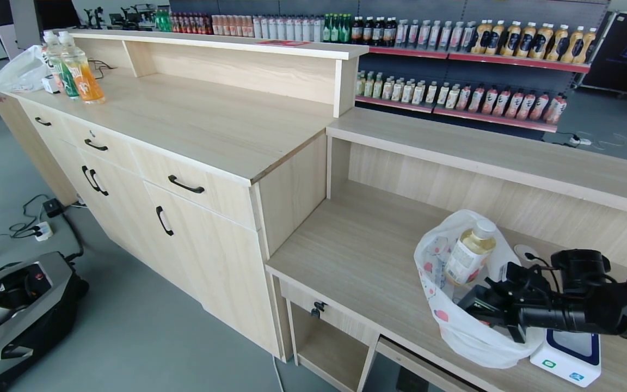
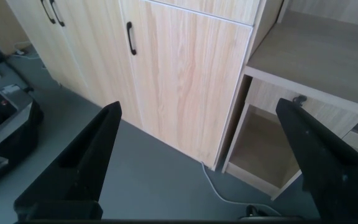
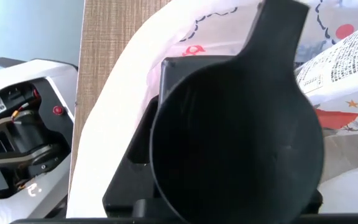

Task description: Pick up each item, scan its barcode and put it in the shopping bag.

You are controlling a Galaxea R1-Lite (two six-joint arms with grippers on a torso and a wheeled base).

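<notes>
A white shopping bag [image 1: 455, 321] with red and blue prints stands on the low counter [image 1: 362, 245] at the right. A pale yellow bottle [image 1: 471, 253] with a white cap leans upright inside it. My right gripper [image 1: 487, 305] is at the bag's mouth, just beside the bottle. In the right wrist view a dark round shape [image 3: 235, 124] sits close to the camera, with the bag's wall [image 3: 123, 81] and the bottle's label [image 3: 340, 62] behind it. My left gripper [image 2: 199, 109] hangs open and holds nothing, above the grey floor by the cabinet doors [image 2: 185, 68].
A white and blue scanner box [image 1: 566, 356] sits on the low counter beside the bag. Several drink bottles [image 1: 77, 68] and a crumpled white bag [image 1: 11, 73] stand at the far left of the high counter [image 1: 194, 120]. Shelves of bottles [image 1: 455, 65] line the back.
</notes>
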